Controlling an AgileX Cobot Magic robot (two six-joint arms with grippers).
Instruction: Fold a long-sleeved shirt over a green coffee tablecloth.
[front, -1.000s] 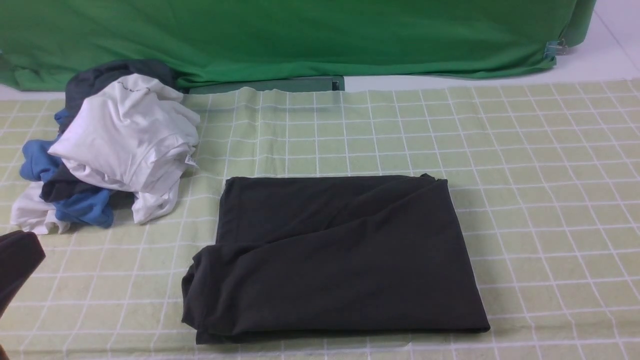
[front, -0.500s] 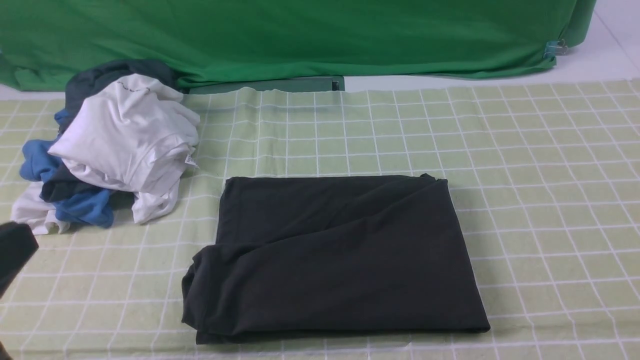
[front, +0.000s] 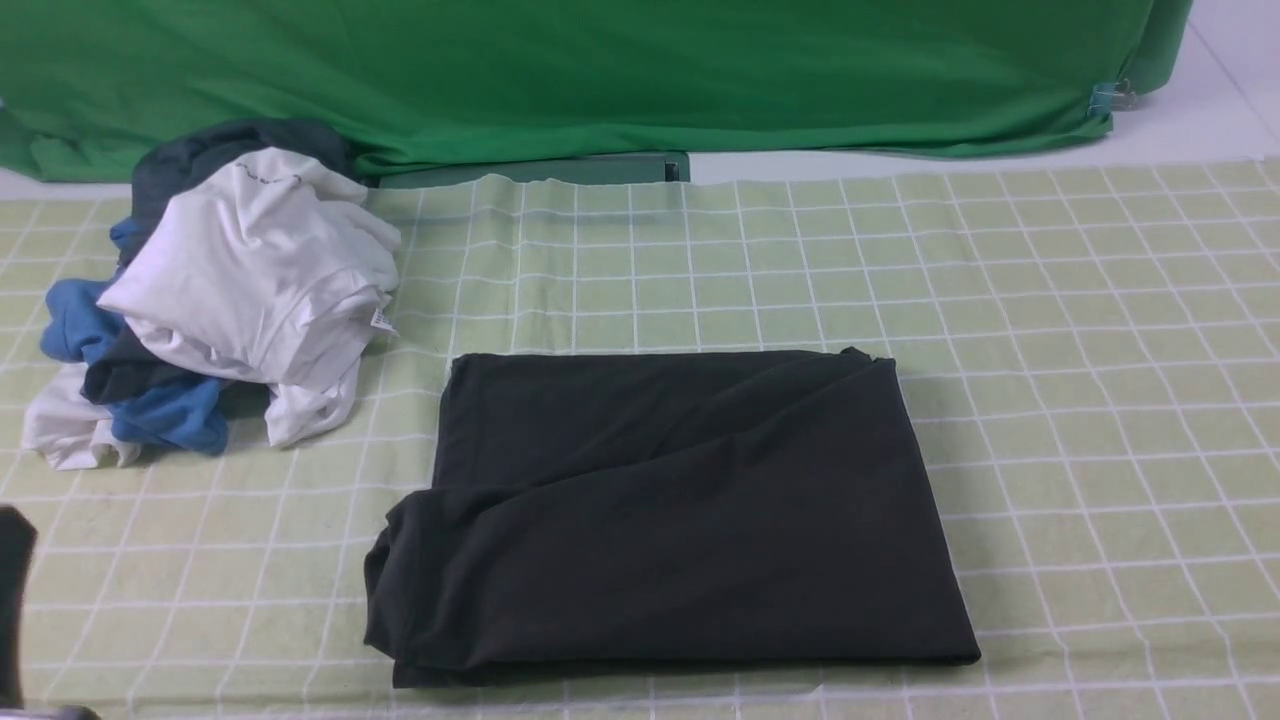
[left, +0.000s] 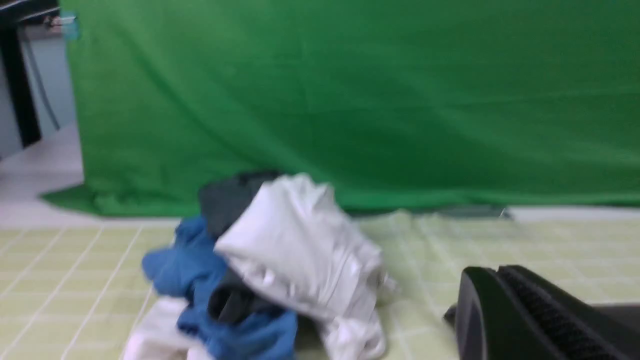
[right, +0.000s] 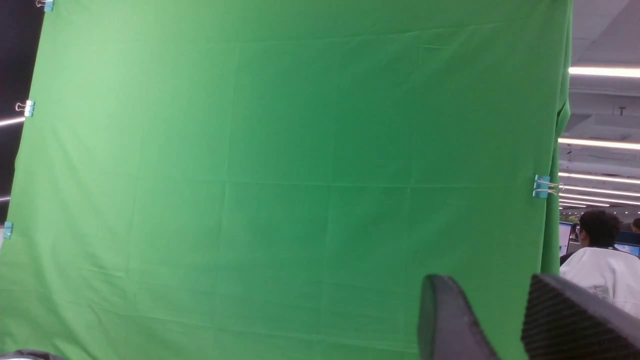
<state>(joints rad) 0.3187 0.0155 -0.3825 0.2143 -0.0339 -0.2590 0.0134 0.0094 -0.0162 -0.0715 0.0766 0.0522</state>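
1. On the green coffee tablecloth (front: 1050, 330), in the front view, the long-sleeved shirt (front: 670, 520) lies folded into a rough black rectangle near the middle, its near edge close to the cloth's front border. Its chest print is not visible. A heap of garments (front: 220, 300), white, blue and dark grey, sits on the cloth's far left, apart from the shirt. Behind the table hangs the green backdrop (front: 600, 70). No container appears in this view. A dark shape is cut off at the lower left edge; it seems part of the left arm, but too little shows to tell more. The right arm is out of this view.

2. In the left wrist view, which is blurred, the heap of garments (left: 280, 270) lies ahead on the tablecloth (left: 65, 260), with the backdrop (left: 350, 100) behind. The left gripper (left: 500, 310) shows as ribbed black pads pressed together at the lower corner, holding nothing, raised clear of the heap.

3. In the right wrist view, the backdrop (right: 290, 175) fills nearly the whole picture, fastened at its edges by blue clips (right: 542, 186). The right gripper (right: 505, 320) is partly cut off; its two fingers stand apart with a clear gap and nothing between them. A person in white (right: 600, 270) sits beyond the backdrop's edge, seen from behind. The shirt and tablecloth are hidden from this view.
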